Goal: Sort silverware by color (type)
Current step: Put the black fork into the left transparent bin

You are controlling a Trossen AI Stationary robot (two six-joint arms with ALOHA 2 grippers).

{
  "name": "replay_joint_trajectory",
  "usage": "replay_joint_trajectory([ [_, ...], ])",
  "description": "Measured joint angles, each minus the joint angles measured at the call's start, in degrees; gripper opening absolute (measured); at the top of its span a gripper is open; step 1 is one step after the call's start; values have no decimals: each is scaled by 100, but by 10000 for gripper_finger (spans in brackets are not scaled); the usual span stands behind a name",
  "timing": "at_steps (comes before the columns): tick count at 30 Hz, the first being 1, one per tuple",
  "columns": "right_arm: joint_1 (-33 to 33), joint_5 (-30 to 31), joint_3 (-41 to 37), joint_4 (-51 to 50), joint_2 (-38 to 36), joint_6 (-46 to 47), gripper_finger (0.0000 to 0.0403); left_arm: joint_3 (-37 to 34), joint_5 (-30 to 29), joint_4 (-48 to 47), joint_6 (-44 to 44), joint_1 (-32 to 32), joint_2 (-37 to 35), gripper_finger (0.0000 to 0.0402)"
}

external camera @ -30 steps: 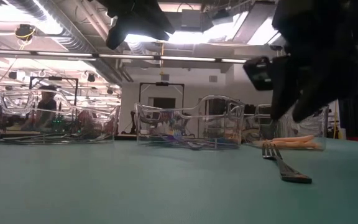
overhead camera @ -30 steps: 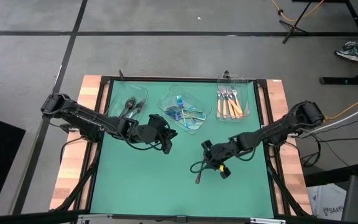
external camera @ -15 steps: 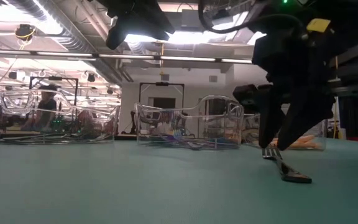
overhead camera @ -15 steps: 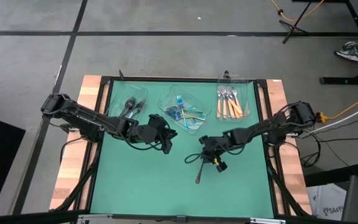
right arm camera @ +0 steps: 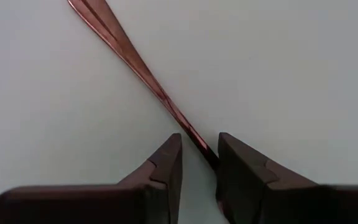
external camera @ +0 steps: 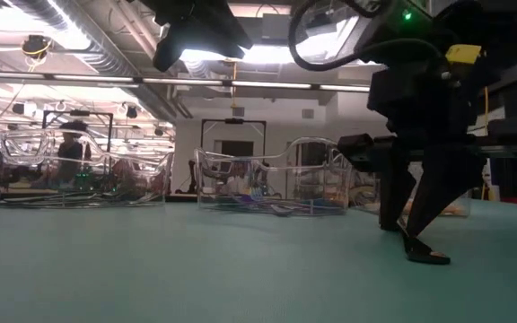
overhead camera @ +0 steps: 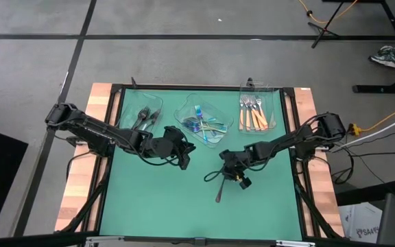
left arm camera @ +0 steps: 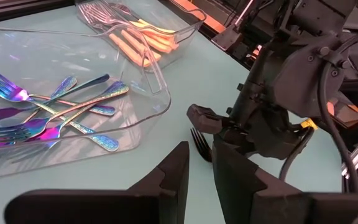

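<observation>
R gripper [overhead camera: 230, 173] had dropped onto the lone dark fork [overhead camera: 221, 189] at table's 5 o'clock, fingers part-open astride its handle, not gripping yet; pickup imminent. L gripper [overhead camera: 184, 156] idled centre, part-open, empty.

Three trays [overhead camera: 258, 113] behind, lone fork [overhead camera: 219, 193] in front

My table mat [overhead camera: 156, 199] is plain green with a pale wood border [overhead camera: 76, 185]. The lone fork [overhead camera: 220, 193] under my right claw [overhead camera: 230, 169] looks black from above — coppery brown close up. The middle tray's forks [left arm camera: 48, 118] shimmer blue, purple and teal; the end tray's forks [overhead camera: 252, 113] are silver with orange handles. My arms are black.
</observation>
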Motion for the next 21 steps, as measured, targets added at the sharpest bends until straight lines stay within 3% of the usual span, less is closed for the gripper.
replay_joint_trajectory([
  [10,-2,-108,16,35,273,3,92,0,0,-20,0,2,0,64],
  [21,2,-144,2,47,293,59,5,0,0,-22,0,2,0,64],
])
